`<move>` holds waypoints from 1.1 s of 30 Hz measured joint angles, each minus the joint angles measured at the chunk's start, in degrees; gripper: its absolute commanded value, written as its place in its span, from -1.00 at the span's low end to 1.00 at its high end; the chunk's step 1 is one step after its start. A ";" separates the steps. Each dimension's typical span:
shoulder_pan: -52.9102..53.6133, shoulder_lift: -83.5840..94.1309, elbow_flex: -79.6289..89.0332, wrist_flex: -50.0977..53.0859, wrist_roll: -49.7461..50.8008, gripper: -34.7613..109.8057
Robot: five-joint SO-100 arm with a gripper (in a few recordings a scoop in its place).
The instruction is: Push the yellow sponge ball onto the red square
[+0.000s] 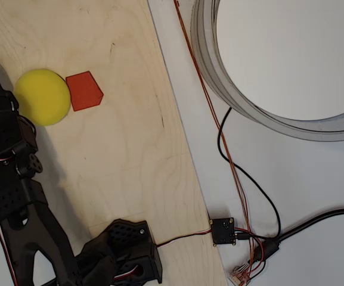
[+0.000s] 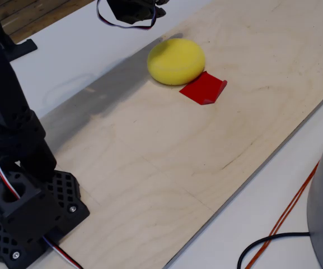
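Matte yellow foam ball [image 1: 42, 96], round and slightly squashed, sat on pale grainy plywood [image 1: 118, 149] over the white tabletop [image 1: 291, 179], its edge touching the flat red square [image 1: 84, 90] on the ball's right in the overhead view. Black plastic jaws hovered off the ball's left side; apart or together, couldn't tell.

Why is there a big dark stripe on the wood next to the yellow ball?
In the fixed view that grey stripe is the arm's shadow falling across the wooden board up to the yellow sponge ball; in the overhead view the shadows are faint and the picture is sharp.
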 measured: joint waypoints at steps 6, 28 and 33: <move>-1.05 5.45 6.42 -1.49 -0.09 -0.24; -1.32 9.14 17.23 -4.39 -0.18 -0.24; -1.05 9.23 20.04 -7.73 -0.35 -0.24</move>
